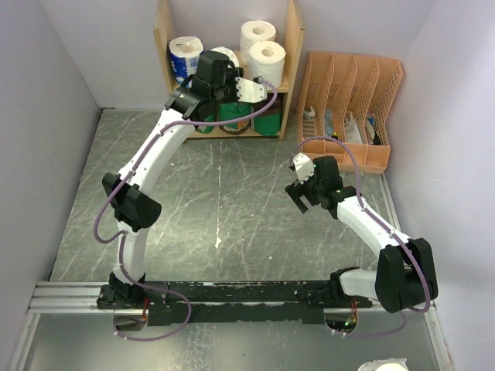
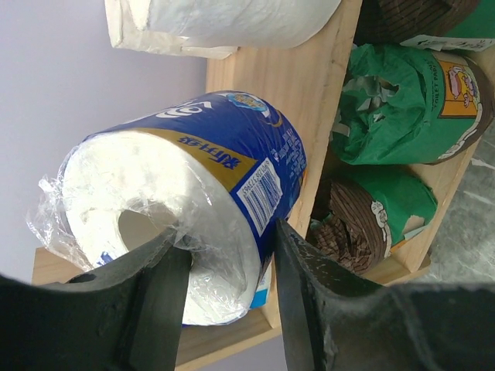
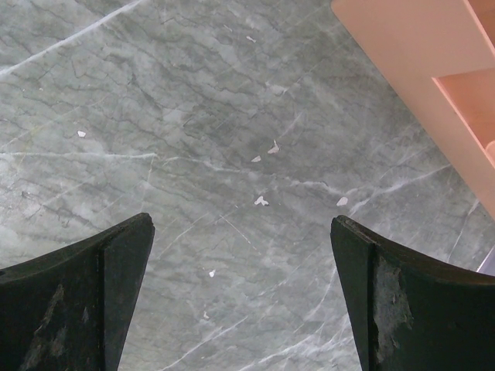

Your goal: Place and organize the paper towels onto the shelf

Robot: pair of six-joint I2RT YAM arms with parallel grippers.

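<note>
Left hand (image 2: 224,255) is letting go of the blue-and-white roll (image 2: 178,162) at the shelf (image 2: 309,85), the roll's far end hidden. Right hand (image 3: 244,224) hangs open near the table (image 3: 232,116)'s right edge.

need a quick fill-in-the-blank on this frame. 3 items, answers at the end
1. The roll being released by the left gripper has a wrapper that is mostly ___.
2. The right gripper hangs over the table with its jaws ___.
3. The lower-tier rolls on the shelf have ___ wrappers.

Answers: blue; open; green
</note>
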